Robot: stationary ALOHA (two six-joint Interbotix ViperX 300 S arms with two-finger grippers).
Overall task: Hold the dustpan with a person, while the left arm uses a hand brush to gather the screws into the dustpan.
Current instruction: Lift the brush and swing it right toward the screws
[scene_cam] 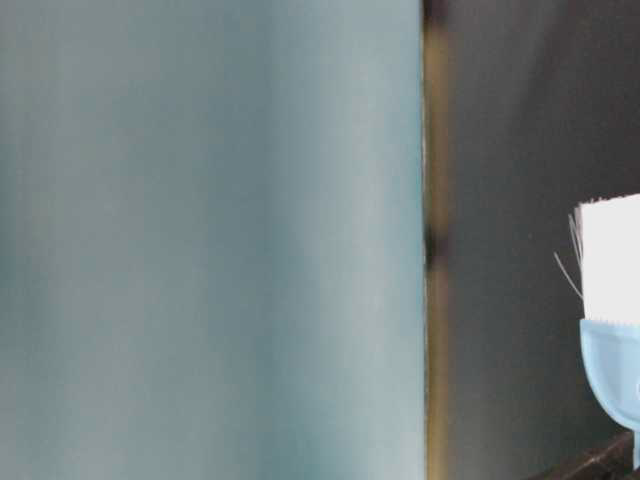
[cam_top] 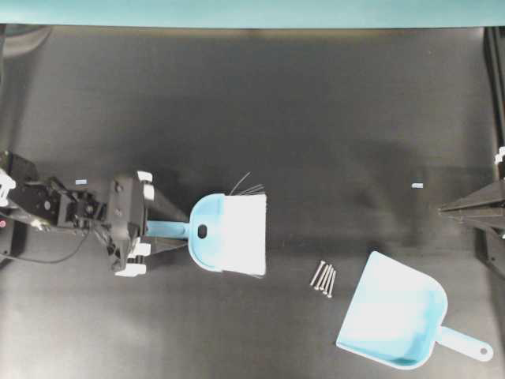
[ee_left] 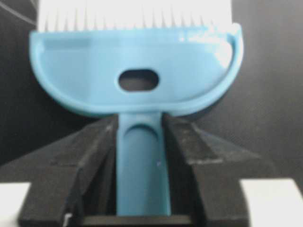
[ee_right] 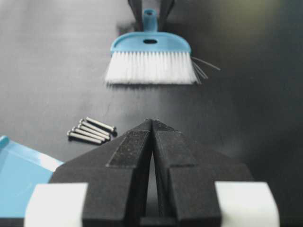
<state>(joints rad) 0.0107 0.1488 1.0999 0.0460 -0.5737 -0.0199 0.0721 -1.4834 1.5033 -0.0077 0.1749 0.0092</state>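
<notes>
Flanking the slim handle of the hand brush (ee_left: 142,170), the jaws of the left gripper (cam_top: 162,229) sit against both its sides and appear to be grasping it, while the right gripper (ee_right: 152,125) has its jaws pressed together on nothing. Judged light and rigid in its blue plastic body with soft, yielding white bristles, the brush is best held on that handle, and it lies at 9 o'clock from the screws (cam_top: 324,279). At 3 o'clock from those grey, bunched screws rests the light blue dustpan (cam_top: 394,312), unheld.
</notes>
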